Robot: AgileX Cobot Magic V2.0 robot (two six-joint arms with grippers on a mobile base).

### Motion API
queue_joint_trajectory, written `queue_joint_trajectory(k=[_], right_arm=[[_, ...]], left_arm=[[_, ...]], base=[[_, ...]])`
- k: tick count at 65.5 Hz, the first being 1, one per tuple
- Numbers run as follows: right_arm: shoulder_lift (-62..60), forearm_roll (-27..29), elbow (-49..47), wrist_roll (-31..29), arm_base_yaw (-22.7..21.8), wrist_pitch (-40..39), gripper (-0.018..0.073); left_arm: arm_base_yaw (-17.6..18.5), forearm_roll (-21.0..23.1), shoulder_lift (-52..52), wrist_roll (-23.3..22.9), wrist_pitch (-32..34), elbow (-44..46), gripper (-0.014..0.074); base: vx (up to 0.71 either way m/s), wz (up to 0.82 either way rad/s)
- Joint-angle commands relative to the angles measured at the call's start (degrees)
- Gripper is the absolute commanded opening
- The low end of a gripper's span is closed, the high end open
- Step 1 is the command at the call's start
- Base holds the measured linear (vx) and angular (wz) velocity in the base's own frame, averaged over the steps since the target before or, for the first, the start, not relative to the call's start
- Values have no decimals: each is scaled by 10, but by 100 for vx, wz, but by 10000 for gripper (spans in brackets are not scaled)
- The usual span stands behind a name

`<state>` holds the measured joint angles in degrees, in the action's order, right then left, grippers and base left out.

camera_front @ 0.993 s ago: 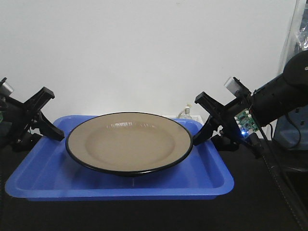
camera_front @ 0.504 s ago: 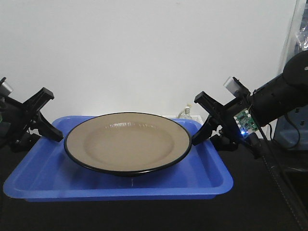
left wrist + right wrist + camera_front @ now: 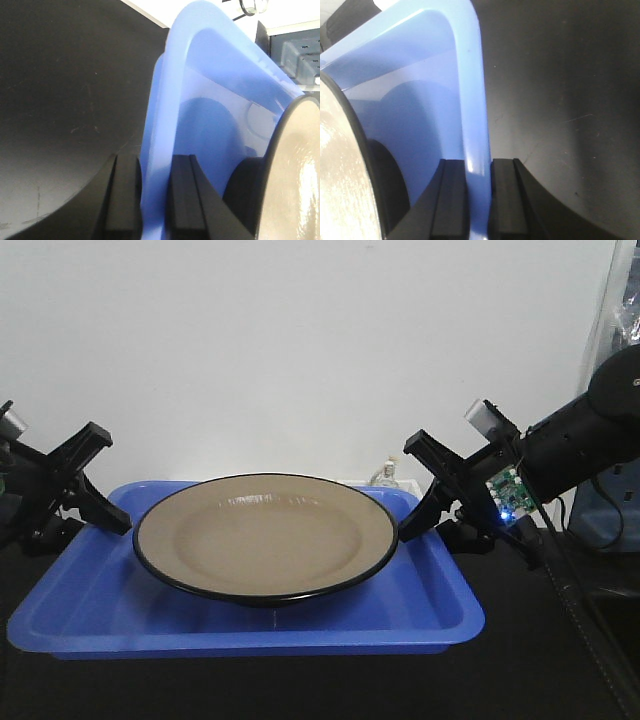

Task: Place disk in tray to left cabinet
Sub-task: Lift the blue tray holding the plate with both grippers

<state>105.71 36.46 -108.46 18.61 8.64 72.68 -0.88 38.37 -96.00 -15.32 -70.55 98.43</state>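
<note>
While the tray (image 3: 432, 608) runs lengthwise from left jaws to right jaws | both clench its end rims | disk (image 3: 265, 535) face-up midway

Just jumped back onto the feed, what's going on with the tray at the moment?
Both arms hold the rectangular bright blue plastic tray by its short ends. The left gripper has its fingers closed on the left rim, and the right gripper is closed on the right rim. The round tan plate with a thin black rim sits in the middle of the tray. The tray is over the black tabletop; whether it is lifted off it cannot be told.
</note>
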Motion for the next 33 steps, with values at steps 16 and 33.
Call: queue_joint_trajectory(k=[16,33], right_arm=[[-33,111,-22,10,11,-24,-2],[-33,111,-22,10,11,-24,-2]], left_arm=[[19,113,30,-17,-14,21,-1],[19,113,30,-17,-14,21,-1]], base=[[0,1],[-6,2]])
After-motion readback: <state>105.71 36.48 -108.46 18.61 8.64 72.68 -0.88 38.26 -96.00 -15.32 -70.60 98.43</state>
